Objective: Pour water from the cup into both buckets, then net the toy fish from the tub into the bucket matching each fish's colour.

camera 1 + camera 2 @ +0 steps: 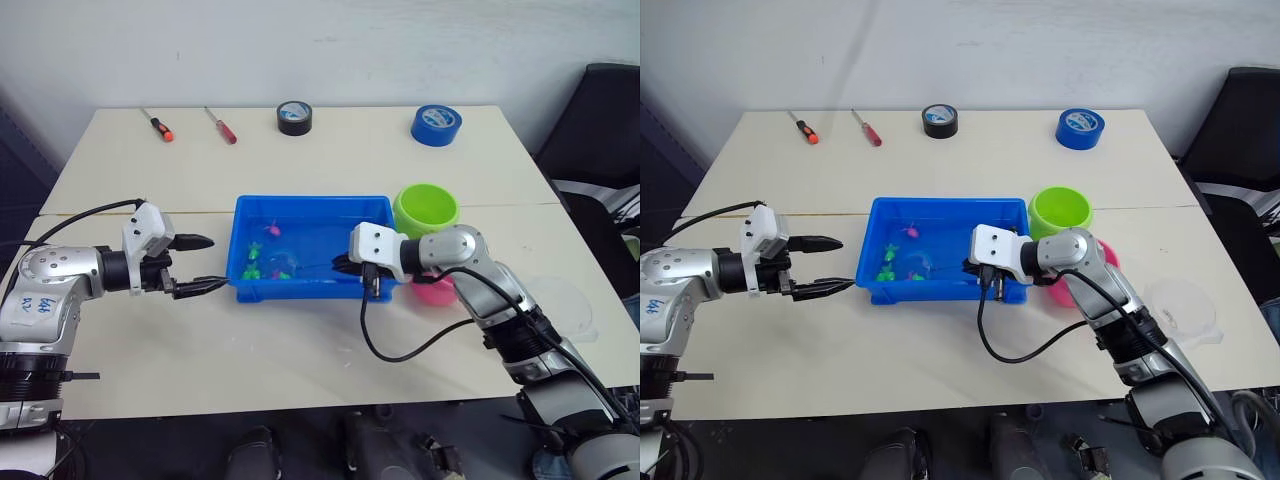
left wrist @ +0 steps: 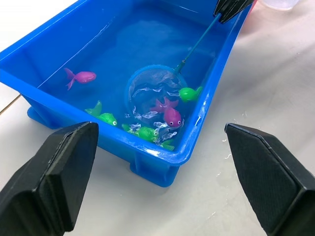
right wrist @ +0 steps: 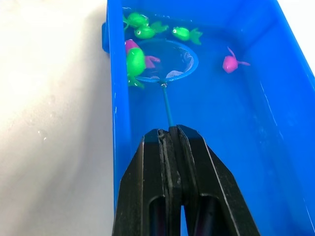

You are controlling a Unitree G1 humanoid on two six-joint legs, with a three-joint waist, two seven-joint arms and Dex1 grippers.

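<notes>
While the left gripper hangs wide-jawed just outside the tub, the right gripper pinches the net handle, its hoop ahead of the jaws among the toy fish.

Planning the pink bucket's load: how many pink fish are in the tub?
2. One pink fish lies alone in open water; the other is at the net rim among green fish. Others might be hidden underneath.

Head eyes overlook the table; both wrist cameras closely face the tub.
</notes>
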